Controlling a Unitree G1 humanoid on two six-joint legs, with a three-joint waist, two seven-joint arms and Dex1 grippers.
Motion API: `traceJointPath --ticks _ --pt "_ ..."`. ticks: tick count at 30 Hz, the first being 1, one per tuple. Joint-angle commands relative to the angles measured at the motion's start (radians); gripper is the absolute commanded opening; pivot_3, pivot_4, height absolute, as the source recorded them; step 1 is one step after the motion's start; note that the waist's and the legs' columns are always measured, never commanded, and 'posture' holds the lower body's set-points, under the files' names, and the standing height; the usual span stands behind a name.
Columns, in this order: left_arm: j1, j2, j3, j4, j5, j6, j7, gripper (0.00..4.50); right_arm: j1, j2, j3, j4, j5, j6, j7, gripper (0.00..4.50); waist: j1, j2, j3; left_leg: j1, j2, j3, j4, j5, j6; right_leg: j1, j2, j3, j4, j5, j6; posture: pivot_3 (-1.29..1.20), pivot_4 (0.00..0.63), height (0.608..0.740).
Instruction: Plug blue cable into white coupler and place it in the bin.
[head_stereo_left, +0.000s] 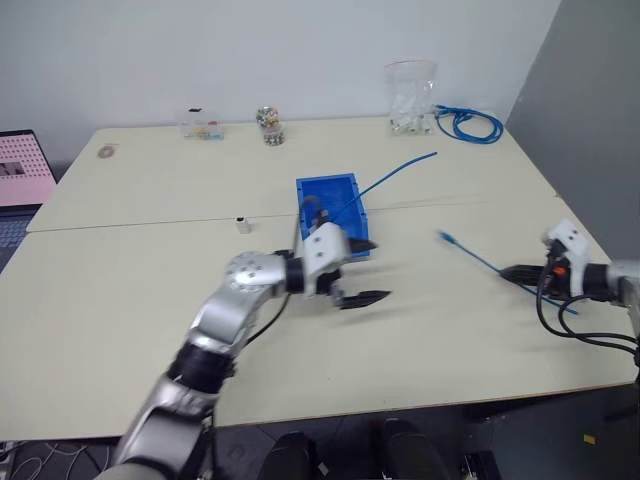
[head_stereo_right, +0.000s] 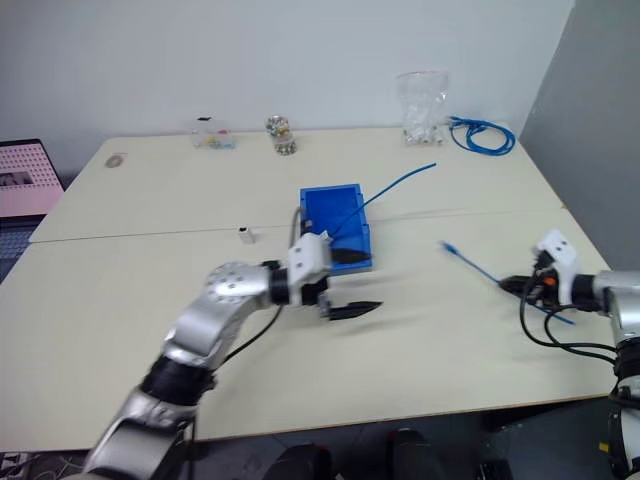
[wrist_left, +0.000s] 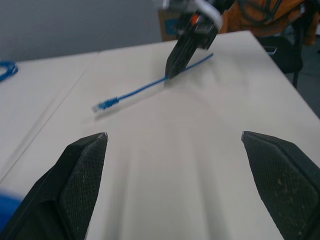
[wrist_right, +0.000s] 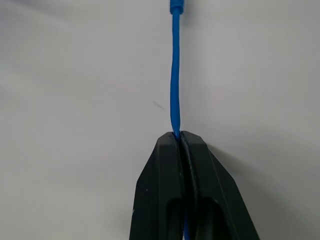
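Two grippers: right gripper (wrist_right: 181, 137) jaws pinching blue cable (wrist_right: 174, 80); left gripper (head_stereo_left: 362, 272) jaws spread

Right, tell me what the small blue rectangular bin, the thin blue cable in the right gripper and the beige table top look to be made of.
The small blue rectangular bin: likely moulded plastic, given its uniform bright colour and thin straight walls. The thin blue cable: a smooth, flexible jacket, probably rubbery plastic, bending gently from the shut right gripper. The beige table top: matt, even surface with a seam between two slabs, probably laminate board.
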Motion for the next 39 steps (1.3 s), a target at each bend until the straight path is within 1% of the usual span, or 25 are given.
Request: traceJointPath --ticks 1,3,5,6,7,9,10,13,16,19,20,21,22,25,28,29,30,32,33,35,36,38,39 --pt "0.301 0.146 0.183 -0.246 -0.088 0.040 -0.022 4.50 -0.020 0.012 0.102 -0.268 0.090 0.123 0.112 0.02 -0.001 -0.001 0.000 0.001 0.000 -0.001 0.000 0.000 0.000 0.000 0.000 0.000 0.000 0.000 0.000 0.00 0.150 0.740" --pt "0.460 0.166 0.263 -0.342 -0.106 0.038 0.017 4.50 -0.046 0.042 0.161 -0.294 0.090 0.129 0.135 0.02 0.006 -0.002 0.001 0.001 0.000 -0.003 -0.001 -0.001 -0.001 0.001 0.000 -0.001 -0.002 0.000 0.000 0.00 0.150 0.740" --pt "0.621 0.156 0.338 -0.443 -0.116 0.038 0.064 4.50 -0.097 0.114 0.238 -0.265 0.054 0.097 0.134 0.02 0.021 -0.005 0.003 0.000 -0.001 -0.004 0.001 -0.003 0.001 0.001 -0.002 -0.002 -0.004 0.000 0.000 0.00 0.150 0.740" --pt "0.756 0.116 0.404 -0.503 -0.110 0.022 0.109 4.50 -0.130 0.170 0.292 -0.222 0.016 0.058 0.126 0.02 0.025 -0.007 0.003 -0.001 -0.001 -0.004 0.002 -0.003 0.001 0.002 -0.003 -0.002 -0.005 0.000 0.000 0.00 0.150 0.740" --pt "0.849 0.087 0.445 -0.547 -0.104 0.011 0.145 4.50 -0.151 0.206 0.327 -0.187 -0.010 0.026 0.124 0.02 0.029 -0.007 0.004 -0.001 -0.002 -0.003 0.002 -0.003 0.001 0.002 -0.003 -0.002 -0.005 0.000 0.001 0.00 0.150 0.740" --pt "1.020 0.011 0.498 -0.612 -0.087 -0.031 0.203 4.50 -0.189 0.283 0.384 -0.087 -0.061 -0.043 0.113 0.02 0.031 -0.010 0.004 0.000 -0.002 -0.002 0.002 -0.003 0.001 0.002 -0.004 -0.001 -0.006 0.001 0.001 0.00 0.150 0.740" --pt "1.079 -0.019 0.506 -0.627 -0.068 -0.061 0.222 4.50 -0.205 0.315 0.406 -0.040 -0.076 -0.069 0.117 0.02 0.036 -0.011 0.004 0.000 -0.002 -0.003 0.002 -0.003 0.001 0.002 -0.004 -0.001 -0.006 0.001 0.001 0.00 0.150 0.740" --pt "1.196 -0.091 0.490 -0.652 -0.006 -0.136 0.286 4.50 -0.250 0.394 0.447 0.094 -0.122 -0.169 0.123 0.02 0.055 -0.010 0.005 -0.002 -0.003 -0.005 0.002 -0.003 0.001 0.002 -0.004 -0.004 -0.007 0.001 0.000 0.00 0.150 0.740" --pt "1.278 -0.175 0.444 -0.681 0.041 -0.160 0.374 4.50 -0.277 0.461 0.490 0.182 -0.170 -0.263 0.135 0.02 0.054 -0.010 0.005 -0.002 -0.003 -0.004 0.002 -0.003 0.001 0.002 -0.004 -0.004 -0.006 0.000 0.000 0.00 0.150 0.740" --pt "1.302 -0.191 0.400 -0.704 0.079 -0.163 0.409 4.50 -0.286 0.487 0.492 0.232 -0.184 -0.289 0.147 0.02 0.050 -0.010 0.005 -0.002 -0.003 -0.004 0.001 -0.003 0.001 0.002 -0.004 -0.004 -0.006 0.000 0.000 0.00 0.150 0.740" --pt "1.302 -0.196 0.382 -0.703 0.092 -0.156 0.427 4.50 -0.285 0.502 0.487 0.260 -0.190 -0.296 0.133 0.02 0.047 -0.010 0.005 -0.001 -0.003 -0.004 0.001 -0.003 0.001 0.002 -0.003 -0.004 -0.006 0.000 0.000 0.00 0.150 0.740" --pt "1.295 -0.197 0.363 -0.696 0.107 -0.150 0.441 4.50 -0.284 0.514 0.482 0.287 -0.193 -0.303 0.127 0.48 0.042 -0.010 0.005 -0.001 -0.002 -0.004 0.001 -0.003 0.001 0.002 -0.003 -0.004 -0.006 0.000 -0.001 0.00 0.150 0.740" --pt "1.285 -0.195 0.348 -0.689 0.118 -0.144 0.453 4.50 -0.281 0.523 0.475 0.308 -0.194 -0.306 0.119 0.57 0.037 -0.010 0.004 -0.001 -0.002 -0.004 0.001 -0.003 0.002 0.002 -0.003 -0.004 -0.005 0.000 -0.001 0.00 0.150 0.740" --pt "1.232 -0.172 0.337 -0.690 0.117 -0.096 0.474 4.50 -0.268 0.526 0.445 0.303 -0.178 -0.269 0.122 1.45 0.029 -0.010 0.004 0.001 -0.002 -0.004 0.000 -0.003 0.002 0.003 -0.002 -0.003 -0.004 -0.001 0.000 0.00 0.150 0.740" --pt "1.076 -0.104 0.399 -0.701 0.029 0.042 0.472 4.50 -0.210 0.471 0.396 0.143 -0.121 -0.159 0.139 2.10 0.034 -0.010 0.004 0.004 -0.001 -0.005 0.000 -0.003 0.002 0.004 -0.001 -0.004 -0.002 -0.002 0.000 0.00 0.150 0.740" --pt "1.016 -0.072 0.423 -0.690 -0.001 0.082 0.462 4.50 -0.184 0.451 0.376 0.079 -0.105 -0.127 0.126 2.39 0.038 -0.009 0.005 0.003 -0.001 -0.006 0.000 -0.003 0.002 0.004 0.000 -0.005 -0.002 -0.002 0.000 0.00 0.150 0.740" --pt "0.942 -0.029 0.444 -0.667 -0.036 0.120 0.439 4.50 -0.149 0.425 0.348 -0.008 -0.085 -0.090 0.105 2.53 0.038 -0.009 0.005 0.003 -0.001 -0.007 0.000 -0.003 0.002 0.004 -0.001 -0.006 -0.002 -0.002 0.000 0.00 0.150 0.740" --pt "0.813 0.058 0.467 -0.602 -0.087 0.161 0.378 4.50 -0.086 0.380 0.282 -0.198 -0.029 0.014 0.058 3.13 0.043 -0.009 0.005 -0.001 -0.002 -0.011 0.001 -0.003 0.002 0.003 -0.001 -0.010 -0.002 -0.001 -0.001 0.00 0.150 0.740" --pt "0.757 0.100 0.470 -0.558 -0.107 0.167 0.341 4.50 -0.061 0.365 0.249 -0.290 0.004 0.080 0.031 3.31 0.043 -0.009 0.005 -0.003 -0.002 -0.012 0.002 -0.003 0.002 0.002 -0.001 -0.014 -0.003 0.001 -0.004 0.00 0.150 0.740" --pt "0.641 0.180 0.452 -0.453 -0.130 0.162 0.249 4.50 -0.007 0.333 0.190 -0.475 0.069 0.199 -0.020 3.91 0.036 -0.007 0.005 -0.005 -0.002 -0.014 0.002 -0.003 0.001 0.001 -0.002 -0.018 -0.003 0.001 -0.004 0.00 0.150 0.740" --pt "0.587 0.219 0.434 -0.401 -0.149 0.170 0.194 4.50 0.022 0.318 0.161 -0.564 0.102 0.253 -0.048 4.13 0.033 -0.007 0.006 -0.006 -0.002 -0.014 0.002 -0.003 0.001 0.001 -0.002 -0.019 -0.003 0.001 -0.005 0.00 0.150 0.740" --pt "0.480 0.312 0.366 -0.290 -0.181 0.186 0.030 4.50 0.081 0.295 0.090 -0.727 0.192 0.386 -0.106 4.48 0.028 -0.007 0.006 -0.006 -0.001 -0.016 0.001 -0.003 0.001 0.000 -0.002 -0.021 -0.003 0.001 -0.005 0.00 0.150 0.740" --pt "0.415 0.342 0.323 -0.218 -0.174 0.173 -0.040 4.50 0.111 0.283 0.057 -0.795 0.236 0.442 -0.129 4.48 0.029 -0.007 0.006 -0.006 -0.001 -0.017 0.001 -0.003 0.001 0.000 -0.002 -0.022 -0.003 0.001 -0.005 0.00 0.150 0.740"
